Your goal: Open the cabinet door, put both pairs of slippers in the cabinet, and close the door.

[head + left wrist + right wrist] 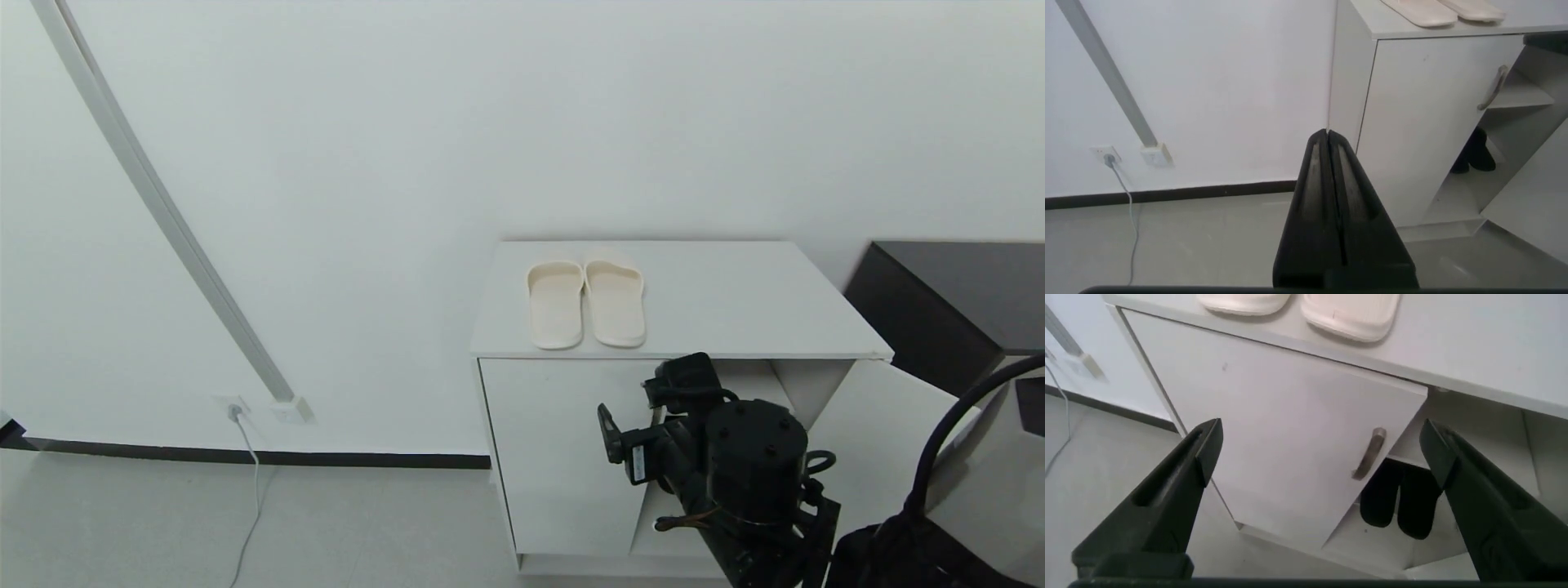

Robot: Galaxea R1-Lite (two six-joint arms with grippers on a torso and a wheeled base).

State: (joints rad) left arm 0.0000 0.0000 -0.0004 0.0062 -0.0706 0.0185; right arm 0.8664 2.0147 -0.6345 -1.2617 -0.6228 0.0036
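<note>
A pair of cream slippers (585, 304) lies side by side on top of the white cabinet (735, 294). The right door (886, 441) is swung open and the left door (563, 449) with its handle (1369, 453) is closed. Black slippers (1400, 498) stand inside on the bottom shelf. My right arm (735, 465) hangs in front of the cabinet, and its gripper (1323, 445) is open and empty, facing the left door's handle edge. My left gripper (1328, 143) is shut on nothing, low and off the cabinet's left side.
A dark piece of furniture (955, 302) stands right of the cabinet, close to the open door. A wall socket with a cable (237, 408) and a slanted wall conduit (163, 204) are to the left. Bare floor (245, 523) lies left of the cabinet.
</note>
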